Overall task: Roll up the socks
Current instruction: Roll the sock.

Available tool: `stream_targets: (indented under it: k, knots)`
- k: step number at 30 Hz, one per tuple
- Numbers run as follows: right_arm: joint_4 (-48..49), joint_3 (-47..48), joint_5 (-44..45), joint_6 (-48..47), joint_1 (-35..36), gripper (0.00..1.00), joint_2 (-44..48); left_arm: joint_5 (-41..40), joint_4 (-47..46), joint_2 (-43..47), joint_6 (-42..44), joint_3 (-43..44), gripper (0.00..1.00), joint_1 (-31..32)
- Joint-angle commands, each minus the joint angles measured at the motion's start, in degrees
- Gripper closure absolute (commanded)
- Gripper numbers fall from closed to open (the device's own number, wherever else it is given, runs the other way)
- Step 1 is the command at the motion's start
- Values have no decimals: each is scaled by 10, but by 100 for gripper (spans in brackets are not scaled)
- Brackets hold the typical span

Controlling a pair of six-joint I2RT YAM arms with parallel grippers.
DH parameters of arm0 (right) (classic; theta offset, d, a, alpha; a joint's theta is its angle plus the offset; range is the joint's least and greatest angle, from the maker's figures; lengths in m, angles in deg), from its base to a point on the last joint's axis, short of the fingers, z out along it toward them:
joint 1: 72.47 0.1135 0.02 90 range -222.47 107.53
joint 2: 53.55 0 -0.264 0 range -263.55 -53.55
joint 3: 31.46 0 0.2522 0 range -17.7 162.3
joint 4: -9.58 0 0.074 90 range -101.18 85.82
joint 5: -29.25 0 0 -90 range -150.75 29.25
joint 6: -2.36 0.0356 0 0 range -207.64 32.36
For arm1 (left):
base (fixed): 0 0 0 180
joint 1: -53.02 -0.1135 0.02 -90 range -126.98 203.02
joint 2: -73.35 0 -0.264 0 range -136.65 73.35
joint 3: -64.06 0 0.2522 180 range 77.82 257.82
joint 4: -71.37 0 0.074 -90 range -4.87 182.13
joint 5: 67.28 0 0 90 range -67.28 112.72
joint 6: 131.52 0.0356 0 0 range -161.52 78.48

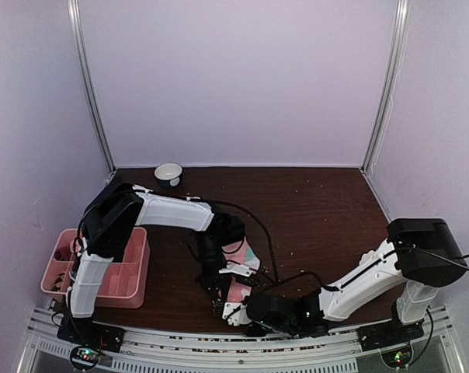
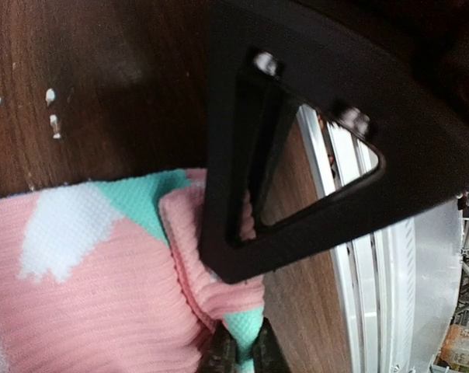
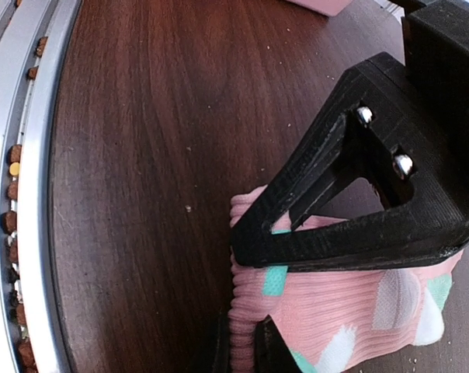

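A pink sock (image 1: pixel 241 268) with mint-green and white patches lies bunched on the dark wood table near the front edge, between both arms. In the left wrist view my left gripper (image 2: pixel 242 353) is shut on a mint-green fold of the sock (image 2: pixel 102 295). The right arm's black triangular finger (image 2: pixel 227 116) crosses just above. In the right wrist view my right gripper (image 3: pixel 242 350) pinches the sock's ribbed pink edge (image 3: pixel 250 311), with the left arm's black finger (image 3: pixel 436 225) pressed across the sock. From above, the left gripper (image 1: pixel 219 284) and right gripper (image 1: pixel 233 311) meet at the sock.
A pink divided tray (image 1: pixel 133 264) stands at the left by the left arm's base. A small white bowl (image 1: pixel 168 172) sits at the back by the wall. The metal rail (image 1: pixel 219 346) runs along the front edge, with brown crumbs (image 3: pixel 13 194) in its groove.
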Motion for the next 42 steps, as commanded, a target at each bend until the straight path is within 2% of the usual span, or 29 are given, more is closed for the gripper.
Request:
stream_targets:
  k: [1, 4, 5, 6, 8, 14, 19, 22, 29, 37, 42]
  knots:
    - [-34, 7, 10, 20, -5, 90, -18, 9, 18, -9, 12, 15, 88, -1]
    - [-59, 12, -22, 48, -8, 97, -21, -17, -34, 22, -19, -13, 72, -6]
    - [-64, 10, -33, 62, -10, 99, -20, -21, -54, 41, -28, -27, 56, -10]
    - [-62, 4, -42, 78, -12, 100, -17, -25, -80, 60, -39, -45, 50, -16]
    - [-53, -14, -72, 111, -20, 100, -7, -29, -132, 110, -56, -88, 48, -31]
    - [-22, -56, -191, 201, -61, 100, 14, -54, -292, 257, -83, -235, 46, -61]
    - [-18, -64, -306, 277, -119, 100, -2, -52, -362, 324, -76, -308, 46, -61]
    - [8, -76, -393, 337, -165, 100, -26, -41, -365, 326, -67, -315, 48, -57]
    - [82, -100, -490, 452, -222, 100, -87, -82, -387, 307, -43, -324, 55, -12]
    - [129, -127, -518, 511, -251, 100, -123, -139, -413, 255, -42, -287, 57, 20]
    - [123, -124, -525, 515, -251, 100, -117, -178, -433, 233, -49, -280, 58, 31]
